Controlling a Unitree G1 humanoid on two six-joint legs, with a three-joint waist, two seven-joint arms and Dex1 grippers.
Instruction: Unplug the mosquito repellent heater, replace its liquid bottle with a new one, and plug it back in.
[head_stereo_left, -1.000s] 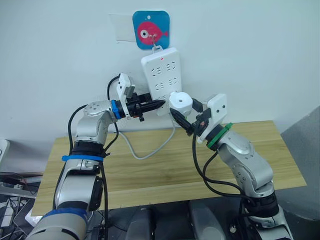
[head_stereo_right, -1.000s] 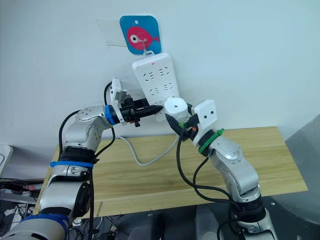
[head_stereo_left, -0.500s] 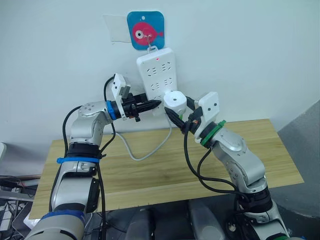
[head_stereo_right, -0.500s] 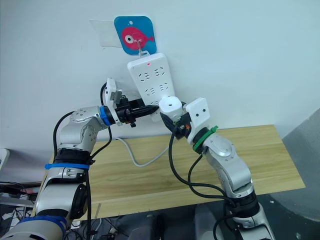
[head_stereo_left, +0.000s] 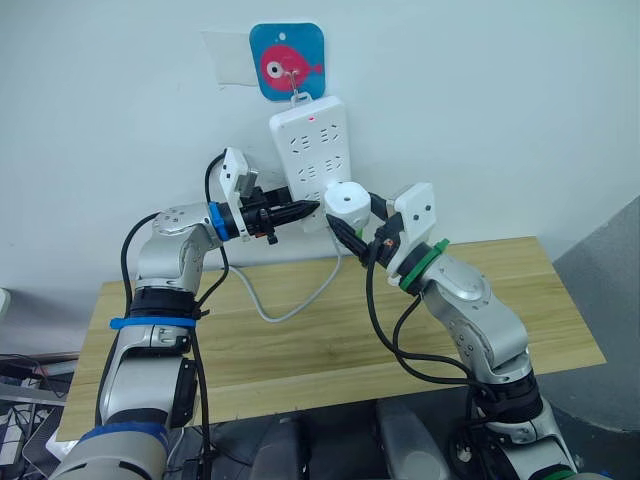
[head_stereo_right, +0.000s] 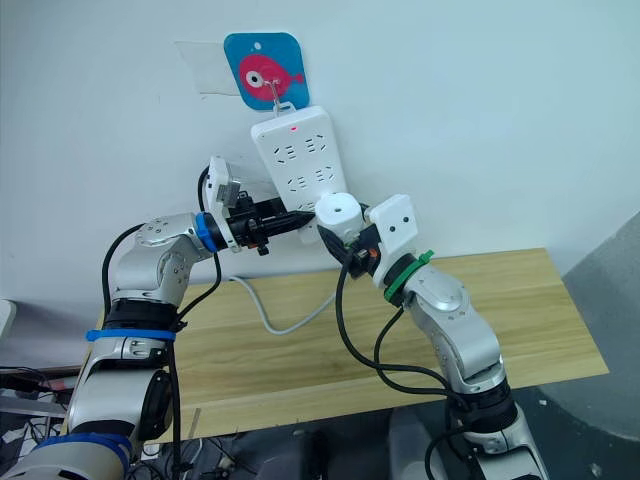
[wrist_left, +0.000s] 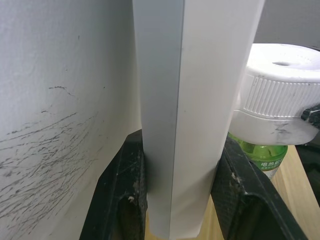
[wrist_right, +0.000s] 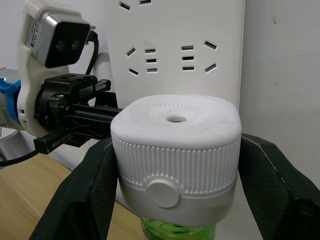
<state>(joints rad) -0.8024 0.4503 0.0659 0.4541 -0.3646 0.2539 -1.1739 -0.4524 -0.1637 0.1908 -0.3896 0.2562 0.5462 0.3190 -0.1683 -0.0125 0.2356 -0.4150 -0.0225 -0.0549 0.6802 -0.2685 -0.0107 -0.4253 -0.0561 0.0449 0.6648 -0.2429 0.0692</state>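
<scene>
Right jaws: the right gripper was clamped on the mosquito repellent heater, one black finger on each flank of its ribbed white body.
Left jaws: the left gripper was closed on the left side edge of the power strip, near its lower end; in the left wrist view one finger lay against the strip's back, by the wall, and the other against its front.
Heater position: it was held off the table, in front of the strip's lower end, at about 5 o'clock from the strip's middle in the head views. Whether its prongs were in a socket could not be told.
Heater axis: its long axis ran from the domed top with a small centre hole, through the ribbed band and round button, down to the bottle.
Heater heading: in the head views the dome pointed up and slightly toward the camera, with the bottle end down toward the table.
Bottle: a green liquid bottle hung beneath the heater body, its label partly visible.
Strip: it hung upright on the wall from a hook on a blue plaque with a pink fish, a small red light lit near its top.
Cable: a white cable ran from the strip's lower end and looped over the table.
</scene>
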